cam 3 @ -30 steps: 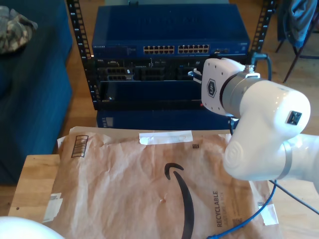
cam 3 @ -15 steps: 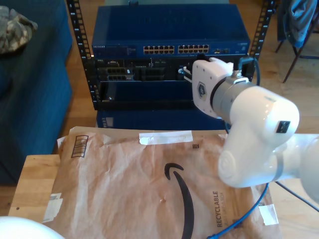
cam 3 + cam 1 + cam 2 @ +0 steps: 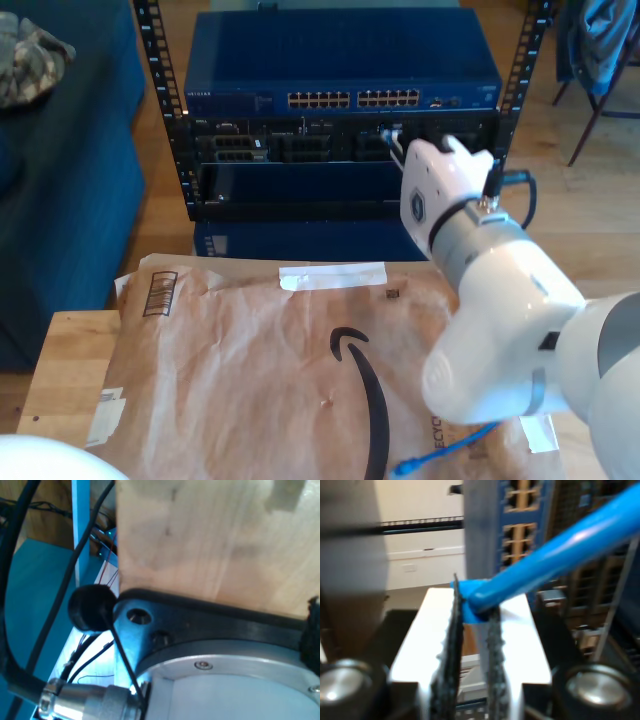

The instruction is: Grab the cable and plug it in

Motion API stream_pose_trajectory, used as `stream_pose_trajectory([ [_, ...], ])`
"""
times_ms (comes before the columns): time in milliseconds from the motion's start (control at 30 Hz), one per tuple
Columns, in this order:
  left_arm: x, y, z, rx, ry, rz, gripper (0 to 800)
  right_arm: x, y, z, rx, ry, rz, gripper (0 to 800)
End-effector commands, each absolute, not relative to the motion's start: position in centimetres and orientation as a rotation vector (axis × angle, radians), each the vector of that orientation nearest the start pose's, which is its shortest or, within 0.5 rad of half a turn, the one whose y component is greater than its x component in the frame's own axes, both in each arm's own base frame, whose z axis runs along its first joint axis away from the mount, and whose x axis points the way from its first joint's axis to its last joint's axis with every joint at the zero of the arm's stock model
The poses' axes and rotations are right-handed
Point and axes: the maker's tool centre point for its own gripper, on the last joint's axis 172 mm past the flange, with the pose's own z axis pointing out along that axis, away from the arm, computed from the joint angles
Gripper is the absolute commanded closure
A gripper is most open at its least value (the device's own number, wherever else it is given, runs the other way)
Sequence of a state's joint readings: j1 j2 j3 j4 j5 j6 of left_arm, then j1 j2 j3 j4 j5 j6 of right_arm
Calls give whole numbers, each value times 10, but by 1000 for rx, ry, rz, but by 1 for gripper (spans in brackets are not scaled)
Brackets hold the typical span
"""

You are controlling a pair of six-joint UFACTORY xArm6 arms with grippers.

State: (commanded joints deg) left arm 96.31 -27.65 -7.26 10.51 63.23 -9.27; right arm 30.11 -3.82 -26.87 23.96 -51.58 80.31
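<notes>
The bright-blue cable (image 3: 560, 545) is pinched near its end between the serrated pads (image 3: 451, 645) of my second gripper (image 3: 472, 605), which is shut on it. The plug itself is hidden by the fingers. Right behind it are the blue switch's port rows (image 3: 520, 535). In the exterior view my second gripper (image 3: 392, 135) sits against the rack front, just below the switch's ports (image 3: 355, 100) and towards the exterior view's right. The cable's loose tail (image 3: 445, 452) lies on the brown mailer near the bottom edge.
A brown paper mailer (image 3: 250, 350) covers the wooden table (image 3: 60, 350). The black rack's posts (image 3: 155, 90) frame the blue switch (image 3: 340, 50) and darker units (image 3: 250, 145). A blue sofa (image 3: 60, 190) stands at the exterior view's left. The first wrist view holds a wooden board (image 3: 210, 540) and black cables (image 3: 60, 595).
My second arm has swung and turned, carrying the gripper up to the rack front under the switch. The cable's tail has been dragged across the mailer towards the exterior view's left.
</notes>
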Motion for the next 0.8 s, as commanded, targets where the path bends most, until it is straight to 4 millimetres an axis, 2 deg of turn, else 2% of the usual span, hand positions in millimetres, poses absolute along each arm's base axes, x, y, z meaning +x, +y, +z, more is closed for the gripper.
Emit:
stream_pose_trajectory([
  [100, -50, 112, 36, 1847, 2146, -657, 0, 513, 175, 316, -1416, 1214, -955, 800],
  [200, -50, 112, 36, 1848, 2144, -656, 0, 514, 175, 319, -1402, 1211, -963, 800],
  [300, -50, 112, 36, 1847, 2146, -657, 0, 516, 171, 309, -1388, 1202, -1003, 800],
  [367, -50, 112, 36, 1847, 2145, -656, 0, 521, 172, 311, -1359, 1177, -1041, 800],
  [467, -50, 111, 36, 1846, 2144, -657, 0, 528, 171, 304, -1335, 1156, -1088, 800],
  [600, -50, 112, 36, 1845, 2147, -656, 0, 538, 173, 310, -1268, 1113, -1150, 800],
  [800, -50, 112, 36, 1845, 2147, -656, 0, 556, 157, 306, -1199, 1194, -1193, 800],
])
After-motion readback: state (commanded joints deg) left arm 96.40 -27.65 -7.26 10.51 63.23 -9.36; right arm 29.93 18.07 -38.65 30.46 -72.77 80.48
